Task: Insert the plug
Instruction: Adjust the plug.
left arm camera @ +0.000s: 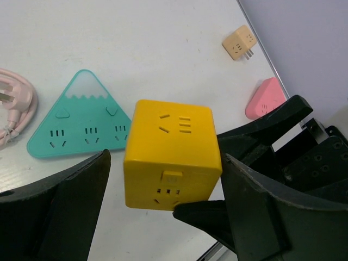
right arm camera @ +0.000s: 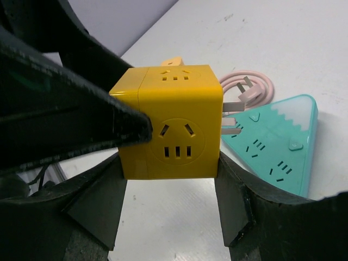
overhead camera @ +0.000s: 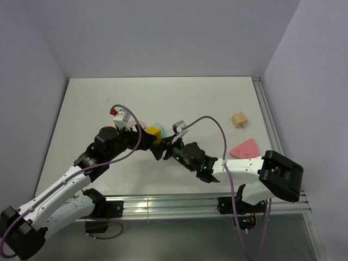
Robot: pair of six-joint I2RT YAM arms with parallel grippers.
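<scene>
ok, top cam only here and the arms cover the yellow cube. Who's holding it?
Observer: The right gripper. Its wrist view shows it clamped on two opposite sides of the yellow cube.
Operator: And the left?
Observer: The left gripper is open around the cube, with a clear gap on one side.
Operator: Anything sticking out of the cube?
Observer: Metal prongs, on the side facing the teal triangular strip.
</scene>
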